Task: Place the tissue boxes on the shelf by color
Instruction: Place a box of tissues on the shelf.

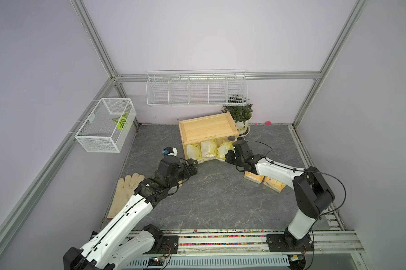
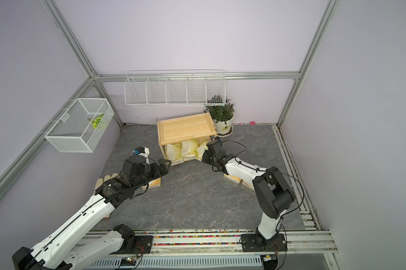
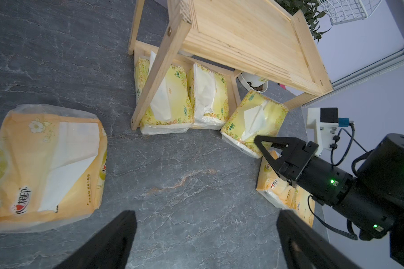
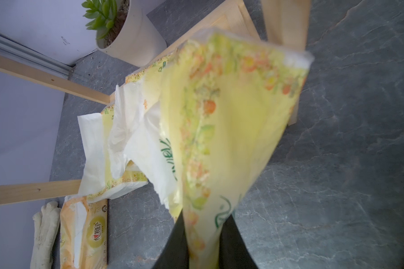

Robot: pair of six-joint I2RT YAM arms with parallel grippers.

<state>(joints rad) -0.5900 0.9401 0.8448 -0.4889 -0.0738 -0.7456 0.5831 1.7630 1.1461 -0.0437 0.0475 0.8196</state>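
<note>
Right gripper (image 4: 204, 233): your right arm's jaws are clamped on one end of a lemon-yellow tissue pack (image 3: 254, 116), with the plastic pinched flat between the fingers.
Held pack: it sits slanted at the right end of the shelf (image 1: 208, 127), at its open front and just beside the lower tier. A white tissue pokes from its slot. You cannot tell whether its low edge rests on the tabletop (image 3: 173, 174).
Lower tier: a left pack (image 3: 170, 102) and a middle pack (image 3: 208, 93), both lemon-yellow, stand side by side and touching, with loose white tissue showing at their openings.
Left gripper (image 3: 205, 214): your left arm's jaws are spread wide with nothing between them, hovering over bare gray tabletop in front of the shelf.
Orange pack (image 3: 45, 163): it lies flat on the tabletop near your left gripper, apart from the shelf, slot side up.
Orange pair: a near orange pack (image 1: 253, 177) and a far orange pack (image 1: 274, 185) lie side by side on the tabletop, partly hidden under your right arm.
Glove (image 1: 127, 191): cream, flat at the tabletop's left edge, partly under your left arm.
Plant (image 1: 240, 114): in a white pot just behind the shelf's right rear corner.
Wire baskets: a long basket (image 1: 197, 93) hangs on the back wall and a mesh basket (image 1: 103, 126) on the left wall.
</note>
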